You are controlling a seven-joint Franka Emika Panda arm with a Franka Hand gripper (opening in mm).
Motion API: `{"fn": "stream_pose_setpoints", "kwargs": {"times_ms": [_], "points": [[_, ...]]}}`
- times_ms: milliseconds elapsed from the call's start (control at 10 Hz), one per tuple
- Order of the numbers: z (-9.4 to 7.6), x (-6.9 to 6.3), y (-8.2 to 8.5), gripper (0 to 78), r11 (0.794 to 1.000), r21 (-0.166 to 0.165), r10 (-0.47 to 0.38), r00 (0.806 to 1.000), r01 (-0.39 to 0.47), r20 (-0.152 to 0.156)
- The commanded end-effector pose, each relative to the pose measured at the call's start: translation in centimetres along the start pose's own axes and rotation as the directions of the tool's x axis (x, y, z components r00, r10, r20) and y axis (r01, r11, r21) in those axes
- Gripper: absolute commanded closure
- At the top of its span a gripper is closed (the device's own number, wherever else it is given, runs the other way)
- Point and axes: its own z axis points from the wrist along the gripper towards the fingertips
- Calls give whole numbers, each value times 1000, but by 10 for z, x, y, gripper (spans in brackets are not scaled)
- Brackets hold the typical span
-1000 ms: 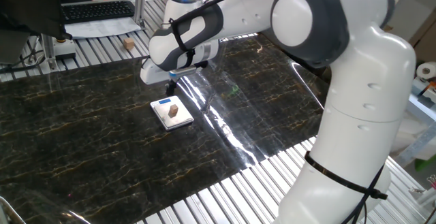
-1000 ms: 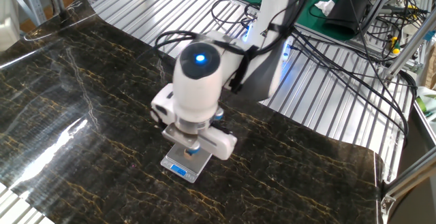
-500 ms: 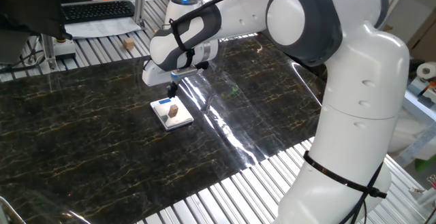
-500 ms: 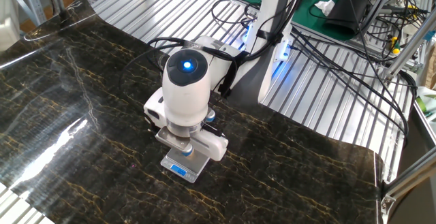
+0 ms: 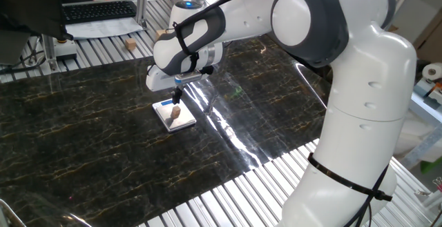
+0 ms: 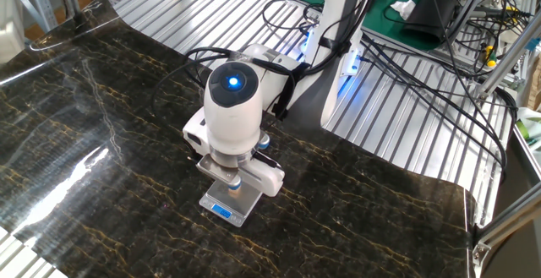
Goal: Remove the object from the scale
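Note:
The scale [image 5: 173, 116] is a small white-and-silver plate with a blue strip at its far end, lying on the dark marble mat. The tiny tan-brown cube [image 5: 176, 110] sits on its middle. My gripper [image 5: 177, 101] hangs straight down over the cube, its dark fingertips just above it and slightly apart. In the other fixed view my hand [image 6: 239, 170] covers the cube, but much of the scale shows, with the blue strip at its near end.
Another small wooden cube [image 5: 130, 45] lies on the slatted table beyond the mat. A keyboard [image 5: 97, 10] is at the far left. Cables [image 6: 397, 75] run across the slatted top behind the arm's base.
My gripper has come down and shifted slightly toward the cube on the scale. The cube and the scale have not moved.

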Motion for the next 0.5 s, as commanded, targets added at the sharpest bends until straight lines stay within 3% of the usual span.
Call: {"fn": "stream_pose_setpoints", "kwargs": {"times_ms": [100, 500], "points": [[3, -1, 0, 776, 1000, 1, 6, 1000, -6, -6], [7, 5, -1, 776, 1000, 2, 12, 1000, -12, -8]]}}
